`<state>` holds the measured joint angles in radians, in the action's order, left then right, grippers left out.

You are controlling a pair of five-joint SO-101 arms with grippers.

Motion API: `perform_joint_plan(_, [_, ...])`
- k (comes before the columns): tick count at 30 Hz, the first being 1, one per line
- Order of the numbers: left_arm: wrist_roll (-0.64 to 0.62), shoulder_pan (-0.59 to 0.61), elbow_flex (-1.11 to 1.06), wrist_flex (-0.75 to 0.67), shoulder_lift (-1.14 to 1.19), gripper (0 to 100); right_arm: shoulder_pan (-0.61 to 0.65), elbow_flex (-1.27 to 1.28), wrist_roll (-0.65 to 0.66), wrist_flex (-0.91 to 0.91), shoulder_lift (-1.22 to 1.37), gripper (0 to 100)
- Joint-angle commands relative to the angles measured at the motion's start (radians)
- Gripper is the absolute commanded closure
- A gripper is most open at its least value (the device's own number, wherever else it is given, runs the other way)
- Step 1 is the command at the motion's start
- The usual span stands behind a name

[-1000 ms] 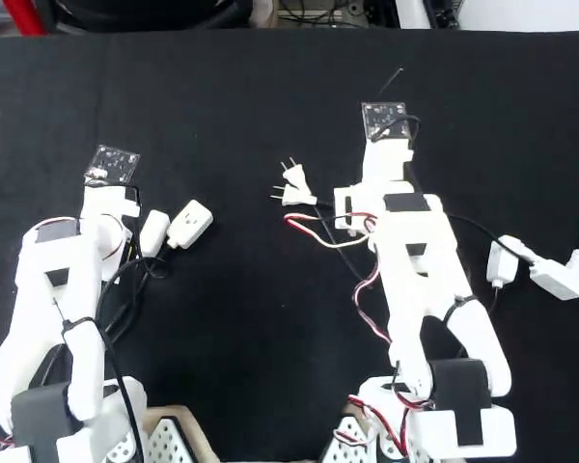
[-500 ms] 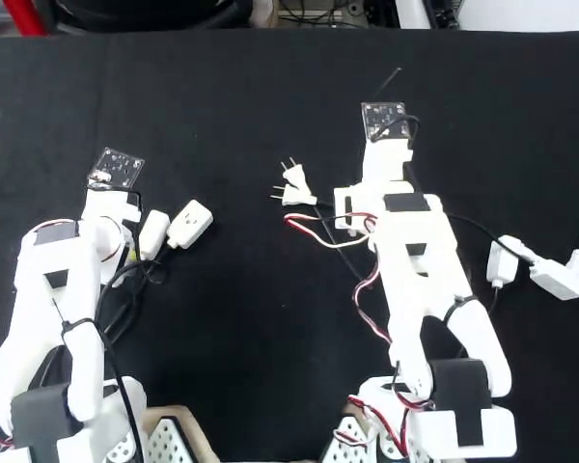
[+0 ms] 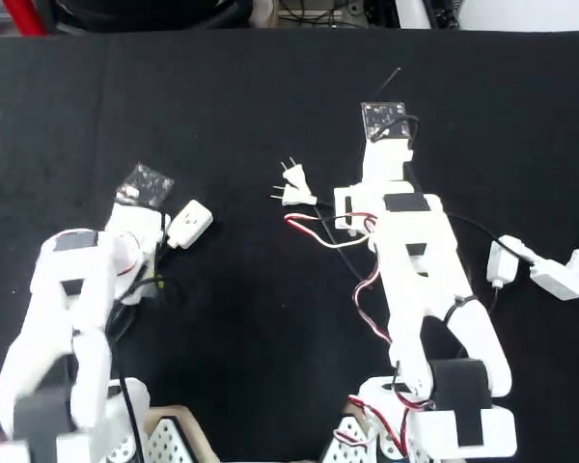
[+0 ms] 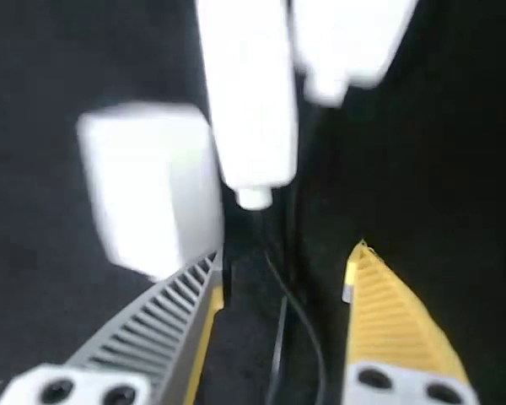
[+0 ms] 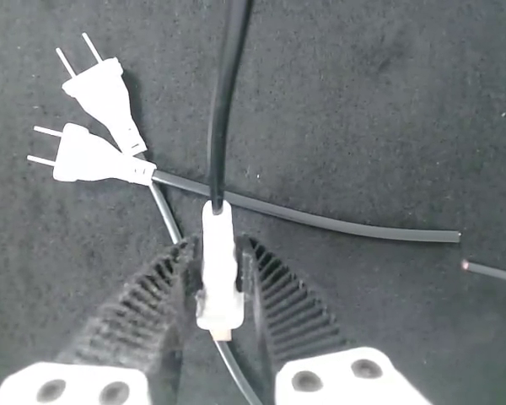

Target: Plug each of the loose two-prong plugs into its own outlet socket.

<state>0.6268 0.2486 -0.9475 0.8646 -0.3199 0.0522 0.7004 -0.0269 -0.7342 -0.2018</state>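
While right tool point(image 5: 218, 246) clamps plug point(image 5: 218, 291), left tool point(image 4: 287, 253) gapes.

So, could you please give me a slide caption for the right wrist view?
Right tool closed on a white connector, two loose two-prong plugs lying nearby on black cloth.

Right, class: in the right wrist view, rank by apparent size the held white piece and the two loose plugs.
1. Largest: held white piece, though nearest the camera.
2. Unranked, alike: one loose plug and the other loose plug.
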Motion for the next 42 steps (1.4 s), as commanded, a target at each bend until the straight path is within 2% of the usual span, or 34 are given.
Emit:
perform_joint_plan(1, [0.000,-0.035,0.002,0.037,-0.011,76,-0.006,-0.059,-0.002,0.002,-0.002,98.7])
perform_joint_plan(4, [0.000,-0.056,0.005,0.048,-0.011,76,-0.006,-0.059,-0.002,0.002,-0.002,98.7])
perform_joint_plan(9, [-0.008,-0.021,0.054,0.089,-0.011,76,-0.006,-0.059,-0.002,0.003,-0.002,98.7])
perform_joint_plan(15, [-0.092,-0.015,0.183,0.275,-0.061,76,-0.006,-0.061,-0.002,0.003,-0.002,98.7])
perform_joint_plan(21, [-0.215,-0.041,0.257,0.448,-0.311,76,-0.006,-0.061,-0.002,0.003,-0.002,98.7])
perform_joint_plan(24, [-0.245,-0.030,0.251,0.446,-0.443,76,-0.006,-0.061,-0.002,0.003,-0.004,98.7])
perform_joint_plan(27, [-0.238,0.016,0.206,0.353,-0.470,76,-0.008,-0.061,-0.002,0.003,-0.004,98.7])
perform_joint_plan(30, [-0.164,0.071,0.168,0.239,-0.393,76,-0.008,-0.061,-0.002,0.003,-0.004,98.7])
perform_joint_plan(33, [-0.015,0.114,0.196,0.181,-0.230,76,-0.008,-0.061,-0.002,0.003,-0.004,98.7])
perform_joint_plan(38, [0.061,0.157,0.354,0.192,0.064,76,-0.008,-0.061,-0.002,0.003,-0.004,98.7])
perform_joint_plan(42, [0.112,0.157,0.456,0.239,0.201,76,-0.008,-0.061,-0.002,0.003,-0.004,98.7])
